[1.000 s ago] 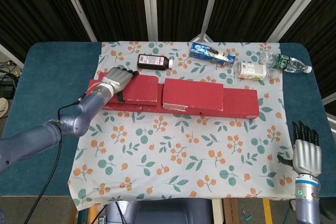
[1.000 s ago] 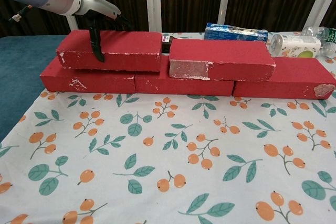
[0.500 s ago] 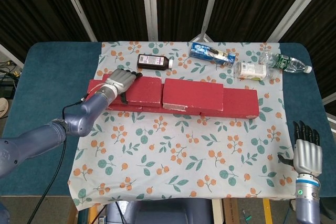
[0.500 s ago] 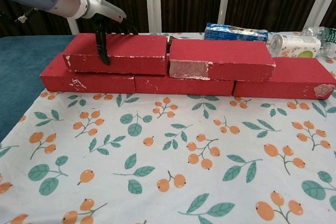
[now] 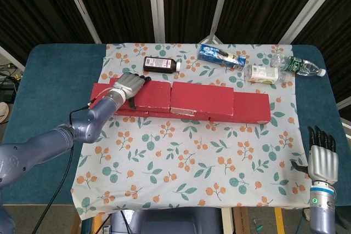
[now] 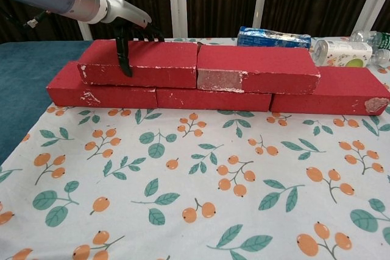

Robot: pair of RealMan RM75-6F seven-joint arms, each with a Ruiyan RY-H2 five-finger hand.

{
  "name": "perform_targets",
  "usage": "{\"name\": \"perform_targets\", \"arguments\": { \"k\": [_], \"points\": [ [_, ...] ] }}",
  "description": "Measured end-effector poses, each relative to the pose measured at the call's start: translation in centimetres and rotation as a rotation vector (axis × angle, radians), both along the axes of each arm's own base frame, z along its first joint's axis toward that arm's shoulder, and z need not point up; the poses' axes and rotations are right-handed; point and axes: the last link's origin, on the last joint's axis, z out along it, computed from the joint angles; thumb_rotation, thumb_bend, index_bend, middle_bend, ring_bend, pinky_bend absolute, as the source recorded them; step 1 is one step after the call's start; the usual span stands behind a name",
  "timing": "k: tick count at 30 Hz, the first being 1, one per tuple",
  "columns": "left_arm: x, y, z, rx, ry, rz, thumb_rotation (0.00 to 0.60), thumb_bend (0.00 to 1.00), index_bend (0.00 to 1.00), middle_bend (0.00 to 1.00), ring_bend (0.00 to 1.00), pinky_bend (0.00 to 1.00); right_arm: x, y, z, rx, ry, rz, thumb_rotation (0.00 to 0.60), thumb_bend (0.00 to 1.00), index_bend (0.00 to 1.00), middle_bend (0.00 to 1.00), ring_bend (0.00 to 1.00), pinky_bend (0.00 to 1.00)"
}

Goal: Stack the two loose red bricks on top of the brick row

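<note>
The left arm reaches in low from the near left corner of the table, its grey forearm angled up and across the floral cloth [image 5: 181, 163]; the left hand [image 5: 129, 84] lies over the left end of the upper left brick [image 6: 143, 64], palm down, fingers draped across the brick's top and far edge, with the dark thumb [image 6: 124, 57] hanging down its front face, so the hand is clamped around that brick. From the chest view the wrist comes in sloping down from the upper left, the hand bent downward at the brick.

That brick sits on top of the brick row [image 6: 213, 97], a line of red bricks lying end to end across the cloth; its right end touches, or very nearly touches, the upper right brick [image 6: 259, 69], which also rests on the row, so both stand side by side as a second layer, with the row's right end left uncovered.

The right hand [image 5: 321, 158] waits at the near right edge of the table, well apart from the bricks, level, dark fingers straight, slightly spread and holding nothing.

Behind the row lie a dark bottle [image 5: 160, 64], a blue packet [image 5: 221, 56], a white bottle [image 5: 264, 73] and a clear bottle [image 5: 299, 66].
</note>
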Motion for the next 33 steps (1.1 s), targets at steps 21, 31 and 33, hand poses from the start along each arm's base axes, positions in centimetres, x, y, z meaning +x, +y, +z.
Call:
{"name": "perform_targets", "arguments": {
  "k": [21, 31, 33],
  "points": [
    [0.27, 0.14, -0.65, 0.003, 0.008, 0.013, 0.600, 0.07, 0.40, 0.37, 0.15, 0.20, -0.03, -0.09, -0.10, 0.003, 0.001, -0.007, 0.600, 0.15, 0.00, 0.00, 0.00, 0.00],
    [0.15, -0.06, -0.50, 0.001, 0.018, 0.020, 0.600, 0.07, 0.39, 0.37, 0.15, 0.20, -0.04, -0.06, -0.08, 0.003, -0.001, -0.008, 0.600, 0.15, 0.00, 0.00, 0.00, 0.00],
    [0.10, -0.05, -0.54, 0.002, 0.020, 0.022, 0.600, 0.07, 0.39, 0.37, 0.15, 0.20, -0.04, -0.06, -0.06, 0.001, -0.001, -0.009, 0.600, 0.15, 0.00, 0.00, 0.00, 0.00]
  ]
}}
